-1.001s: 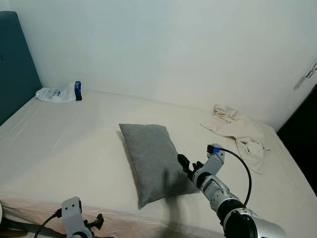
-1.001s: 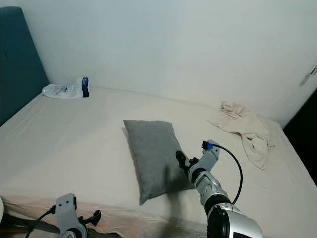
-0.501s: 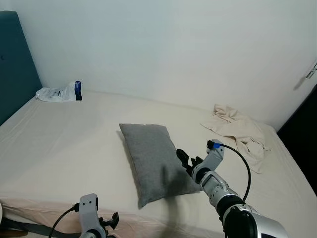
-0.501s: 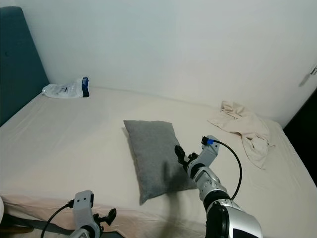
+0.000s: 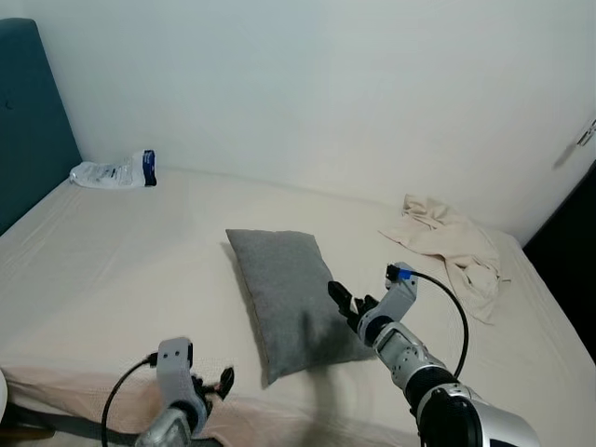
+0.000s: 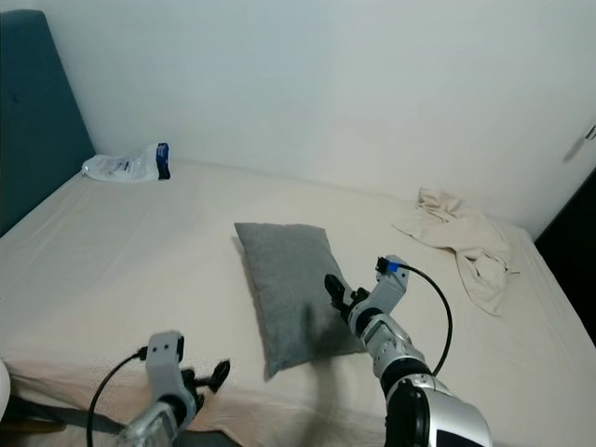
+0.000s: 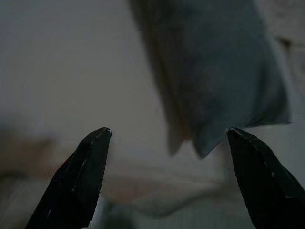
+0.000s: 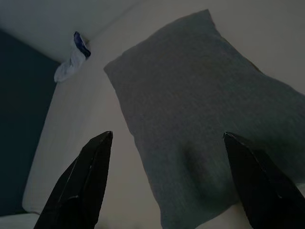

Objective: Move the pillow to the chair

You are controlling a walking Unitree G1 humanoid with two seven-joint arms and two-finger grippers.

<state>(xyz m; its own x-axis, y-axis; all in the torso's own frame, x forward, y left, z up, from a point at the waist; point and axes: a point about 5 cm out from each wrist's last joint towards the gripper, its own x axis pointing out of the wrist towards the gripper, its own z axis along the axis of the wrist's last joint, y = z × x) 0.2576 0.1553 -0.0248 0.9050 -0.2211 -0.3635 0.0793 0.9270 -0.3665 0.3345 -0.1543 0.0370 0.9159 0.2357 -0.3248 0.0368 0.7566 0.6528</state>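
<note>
A grey rectangular pillow (image 5: 284,293) lies flat in the middle of the cream bed (image 5: 112,261), its long side running away from me. My right gripper (image 5: 341,301) is open and hovers at the pillow's right edge, over its near half. Along its fingers (image 8: 86,186) the pillow (image 8: 200,109) spreads wide under the jaws. My left gripper (image 5: 224,378) is open and low at the bed's front edge, just left of the pillow's near corner. In the dim left wrist view, the pillow's near end (image 7: 214,71) lies ahead, between the spread fingertips (image 7: 90,162).
A crumpled beige cloth (image 5: 447,247) lies at the bed's far right. A clear plastic package with a blue end (image 5: 112,174) rests at the far left by the teal headboard (image 5: 28,121). The white wall runs behind; a dark panel stands beyond the right edge.
My left arm has risen and swung right along the bed's front edge, toward the pillow's near corner. The right gripper has edged slightly further over the pillow's right side.
</note>
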